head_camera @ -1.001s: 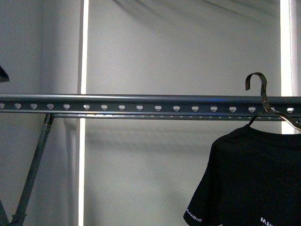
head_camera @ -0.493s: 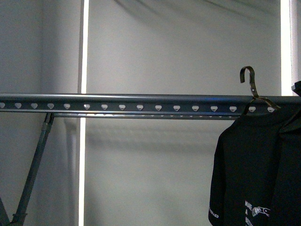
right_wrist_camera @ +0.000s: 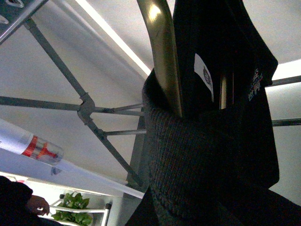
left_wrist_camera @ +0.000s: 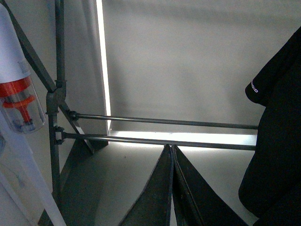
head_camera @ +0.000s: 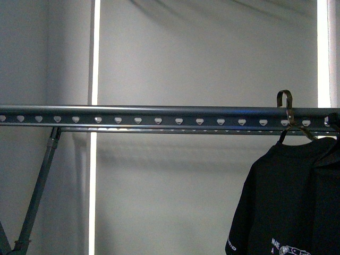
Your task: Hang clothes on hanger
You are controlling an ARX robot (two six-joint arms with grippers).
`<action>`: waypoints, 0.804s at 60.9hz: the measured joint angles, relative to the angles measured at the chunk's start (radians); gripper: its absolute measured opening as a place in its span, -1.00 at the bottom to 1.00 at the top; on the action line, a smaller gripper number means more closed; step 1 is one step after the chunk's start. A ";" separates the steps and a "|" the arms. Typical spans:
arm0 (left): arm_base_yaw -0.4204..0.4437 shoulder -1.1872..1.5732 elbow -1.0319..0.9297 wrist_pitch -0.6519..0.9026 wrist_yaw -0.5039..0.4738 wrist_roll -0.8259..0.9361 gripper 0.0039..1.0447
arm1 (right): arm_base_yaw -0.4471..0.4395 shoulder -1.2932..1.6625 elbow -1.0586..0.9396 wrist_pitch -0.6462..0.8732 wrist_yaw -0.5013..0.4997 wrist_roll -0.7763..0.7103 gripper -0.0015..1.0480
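Note:
The black T-shirt (head_camera: 284, 202) hangs at the far right of the front view, with white print on its body and sleeve. Its brass-coloured hook (head_camera: 285, 102) curves over the top edge of the grey rail (head_camera: 159, 114) with heart-shaped holes. In the right wrist view the brass hook (right_wrist_camera: 164, 56) rises out of the ribbed collar (right_wrist_camera: 188, 155). My right gripper is shut on the clothes and its jaws are hidden under the cloth. My left gripper (left_wrist_camera: 172, 149) is shut and empty, low down, pointing at the rack's lower bars. The shirt's sleeve (left_wrist_camera: 277, 117) hangs beside it.
A slanted grey brace (head_camera: 40, 186) runs down from the rail's left part. Two thin lower bars (left_wrist_camera: 164, 129) cross the rack. A white and orange appliance (left_wrist_camera: 16, 99) stands by the rack's upright post. A darker fold of cloth (head_camera: 326, 196) hangs at the right edge.
The brass hook was raised above the rail; it has come down and now sits over the rail's top edge. The T-shirt has swung and turned with it.

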 joint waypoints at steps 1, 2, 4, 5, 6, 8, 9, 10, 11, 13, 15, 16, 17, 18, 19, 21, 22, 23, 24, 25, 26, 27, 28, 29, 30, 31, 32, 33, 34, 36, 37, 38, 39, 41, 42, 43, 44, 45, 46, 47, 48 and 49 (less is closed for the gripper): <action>0.000 -0.004 -0.003 -0.002 0.000 0.000 -0.94 | 0.000 0.000 -0.004 0.002 0.000 0.000 -0.93; 0.000 -0.012 -0.008 -0.004 0.000 0.000 -0.94 | 0.000 0.000 -0.013 0.009 0.000 0.000 -0.93; 0.000 -0.024 -0.015 -0.008 0.000 0.000 -0.94 | 0.000 0.000 -0.021 0.015 0.000 0.002 -0.93; 0.000 -0.028 -0.018 -0.010 0.000 0.000 -0.94 | 0.000 0.000 -0.025 0.018 0.000 0.002 -0.93; 0.000 -0.036 -0.022 -0.013 0.000 0.000 -0.94 | 0.000 0.000 -0.032 0.024 0.001 0.003 -0.93; 0.000 -0.047 -0.029 -0.018 0.000 0.000 -0.94 | 0.000 0.000 -0.040 0.035 0.001 0.006 -0.93; 0.000 -0.055 -0.033 -0.022 0.000 0.000 -0.94 | 0.000 0.000 -0.045 0.044 0.001 0.011 -0.93; 0.000 -0.062 -0.037 -0.026 0.000 0.000 -0.94 | -0.001 0.000 -0.048 0.055 0.001 0.015 -0.93; 0.000 -0.066 -0.039 -0.027 0.000 0.000 -0.94 | -0.001 0.000 -0.048 0.060 0.001 0.018 -0.93; 0.000 -0.077 -0.044 -0.033 0.000 0.000 -0.94 | -0.002 0.001 -0.050 0.076 0.002 0.032 -0.93; 0.000 -0.089 -0.049 -0.040 0.000 0.000 -0.94 | -0.004 0.002 -0.050 0.090 0.001 0.048 -0.93; 0.000 -0.096 -0.052 -0.044 0.000 0.000 -0.94 | -0.005 0.002 -0.050 0.097 0.001 0.058 -0.93; 0.000 -0.104 -0.055 -0.048 0.000 0.000 -0.94 | -0.005 0.002 -0.050 0.101 0.001 0.068 -0.93; 0.000 -0.111 -0.058 -0.052 0.000 0.000 -0.94 | -0.006 0.002 -0.049 0.101 0.002 0.072 -0.93; 0.000 -0.118 -0.061 -0.057 0.000 0.000 -0.94 | -0.006 0.003 -0.049 0.101 0.002 0.079 -0.93; 0.000 -0.136 -0.068 -0.068 0.000 0.000 -0.94 | -0.006 0.005 -0.049 0.101 0.004 0.087 -0.93; 0.000 -0.139 -0.069 -0.070 0.000 0.000 -0.94 | -0.006 0.006 -0.049 0.101 0.005 0.088 -0.93; 0.000 -0.150 -0.073 -0.077 0.000 0.000 -0.94 | -0.005 0.008 -0.048 0.101 0.005 0.095 -0.93; 0.000 -0.154 -0.074 -0.079 0.000 0.001 -0.94 | -0.005 0.008 -0.047 0.101 0.005 0.097 -0.93; 0.000 -0.164 -0.078 -0.086 0.000 0.001 -0.94 | -0.004 0.012 -0.041 0.100 0.005 0.104 -0.93; 0.000 -0.171 -0.080 -0.091 0.000 0.001 -0.94 | -0.004 0.014 -0.037 0.098 0.005 0.108 -0.93; 0.000 -0.174 -0.080 -0.093 0.000 0.001 -0.94 | -0.003 0.015 -0.034 0.097 0.005 0.111 -0.93; 0.000 -0.181 -0.082 -0.098 0.000 0.001 -0.94 | -0.003 0.017 -0.030 0.095 0.007 0.114 -0.93; 0.000 -0.184 -0.083 -0.100 0.000 0.001 -0.94 | -0.003 0.019 -0.027 0.093 0.008 0.115 -0.93; 0.000 -0.190 -0.084 -0.105 0.000 0.001 -0.94 | -0.002 0.022 -0.021 0.091 0.009 0.122 -0.93; 0.000 -0.193 -0.085 -0.107 0.000 0.001 -0.94 | -0.002 0.023 -0.018 0.089 0.010 0.123 -0.93; 0.000 -0.200 -0.087 -0.111 0.000 0.001 -0.94 | -0.001 0.027 -0.010 0.087 0.012 0.129 -0.93; 0.000 -0.206 -0.089 -0.116 0.000 0.001 -0.94 | 0.000 0.030 -0.003 0.083 0.016 0.132 -0.93; 0.000 -0.212 -0.091 -0.121 0.000 0.001 -0.94 | 0.002 0.034 0.003 0.079 0.020 0.137 -0.93; 0.000 -0.224 -0.100 -0.119 0.000 0.001 -0.94 | 0.003 0.040 0.016 0.070 0.029 0.144 -0.93; 0.000 -0.230 -0.108 -0.111 0.000 0.001 -0.94 | 0.005 0.044 0.022 0.065 0.031 0.148 -0.93; 0.000 -0.236 -0.111 -0.113 0.000 0.001 -0.94 | 0.007 0.048 0.028 0.060 0.035 0.150 -0.93; 0.000 -0.238 -0.111 -0.114 0.002 0.001 -0.94 | 0.007 0.050 0.030 0.058 0.036 0.152 -0.93; 0.000 -0.244 -0.112 -0.116 -0.003 0.002 -0.94 | 0.010 0.056 0.037 0.051 0.042 0.154 -0.93; 0.000 -0.251 -0.112 -0.119 0.000 0.002 -0.94 | 0.010 0.060 0.041 0.047 0.044 0.156 -0.93; 0.000 -0.254 -0.111 -0.121 0.000 0.002 -0.94 | 0.011 0.061 0.043 0.045 0.048 0.157 -0.93; 0.000 -0.261 -0.111 -0.127 0.000 0.002 -0.94 | 0.013 0.064 0.046 0.040 0.054 0.159 -0.93; 0.000 -0.265 -0.111 -0.130 0.000 0.002 -0.94 | 0.013 0.068 0.048 0.038 0.056 0.159 -0.93; 0.000 -0.268 -0.111 -0.132 -0.001 0.002 -0.94 | 0.014 0.069 0.050 0.036 0.059 0.159 -0.93; 0.000 -0.274 -0.112 -0.138 0.000 0.003 -0.94 | 0.015 0.073 0.054 0.032 0.063 0.160 -0.93; 0.000 -0.277 -0.111 -0.141 -0.001 0.003 -0.94 | 0.016 0.075 0.056 0.031 0.064 0.162 -0.93; 0.000 -0.282 -0.112 -0.147 -0.001 0.003 -0.94 | 0.017 0.079 0.060 0.031 0.065 0.165 -0.93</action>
